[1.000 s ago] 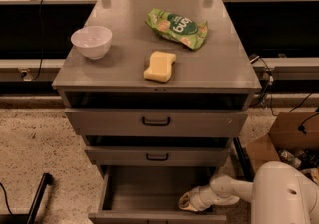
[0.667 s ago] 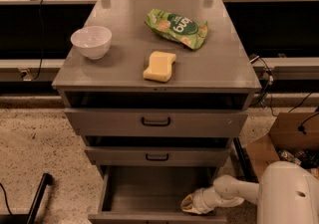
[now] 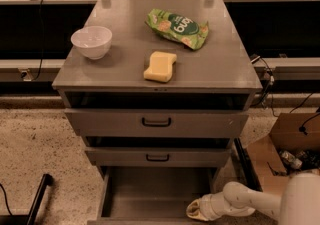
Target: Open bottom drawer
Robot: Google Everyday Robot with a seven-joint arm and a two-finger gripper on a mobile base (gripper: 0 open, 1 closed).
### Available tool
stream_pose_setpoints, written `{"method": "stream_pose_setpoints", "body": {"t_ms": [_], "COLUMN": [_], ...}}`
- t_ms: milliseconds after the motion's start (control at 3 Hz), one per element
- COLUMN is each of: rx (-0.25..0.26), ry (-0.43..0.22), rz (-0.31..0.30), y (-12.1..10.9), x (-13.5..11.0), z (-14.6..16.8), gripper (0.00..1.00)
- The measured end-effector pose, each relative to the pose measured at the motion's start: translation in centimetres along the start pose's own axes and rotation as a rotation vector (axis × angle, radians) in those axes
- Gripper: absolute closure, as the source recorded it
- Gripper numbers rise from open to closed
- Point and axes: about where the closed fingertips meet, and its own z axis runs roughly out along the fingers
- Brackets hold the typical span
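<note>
The tool (image 3: 197,209), its grip impossible to tell, sits low at the right front corner of the bottom drawer (image 3: 155,194), already open beneath the table's (image 3: 120,71) front edge, seemingly placed to draw it outward

- The bottom drawer (image 3: 150,194), grey metal, stands pulled well out, its inner floor showing.
- The gripper (image 3: 196,210) sits at the drawer's front right corner.
</note>
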Motion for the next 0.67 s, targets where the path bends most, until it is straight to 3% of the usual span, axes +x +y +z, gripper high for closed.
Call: {"method": "stream_pose_setpoints", "body": {"t_ms": [667], "rx": [0.226], "ry": [-0.131], "rz": [-0.062], "y": [0.2], "x": [-2.3], "z": [-6.8], "gripper": [1.00]}}
